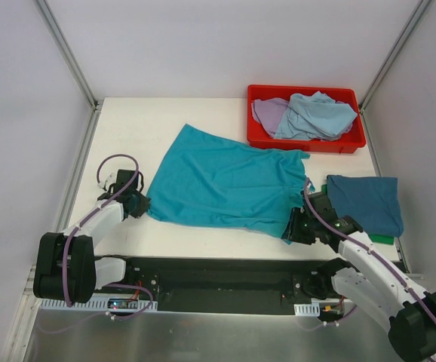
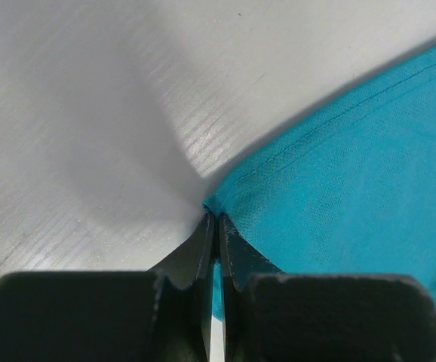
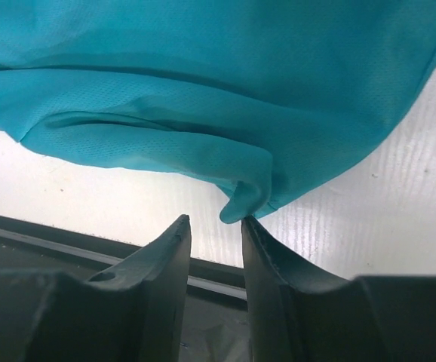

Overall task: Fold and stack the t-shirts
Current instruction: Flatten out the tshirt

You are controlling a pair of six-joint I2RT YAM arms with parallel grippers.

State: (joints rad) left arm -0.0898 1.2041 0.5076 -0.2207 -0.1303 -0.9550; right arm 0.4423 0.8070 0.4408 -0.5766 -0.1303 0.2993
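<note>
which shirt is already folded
The dark blue shirt, a neat rectangle on the right; the teal shirt lies spread open, the pale blue shirt and lavender shirt lie crumpled in the red tray.

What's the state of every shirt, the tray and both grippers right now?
teal t-shirt: spread out, unfolded
left gripper: shut on teal t-shirt's near corner
right gripper: open, fingertips at its other near corner
red tray: holds two shirts
lavender t-shirt: crumpled, in tray
pale blue t-shirt: crumpled, in tray
green t-shirt: mostly covered, edge showing
dark blue t-shirt: folded, atop it
</note>
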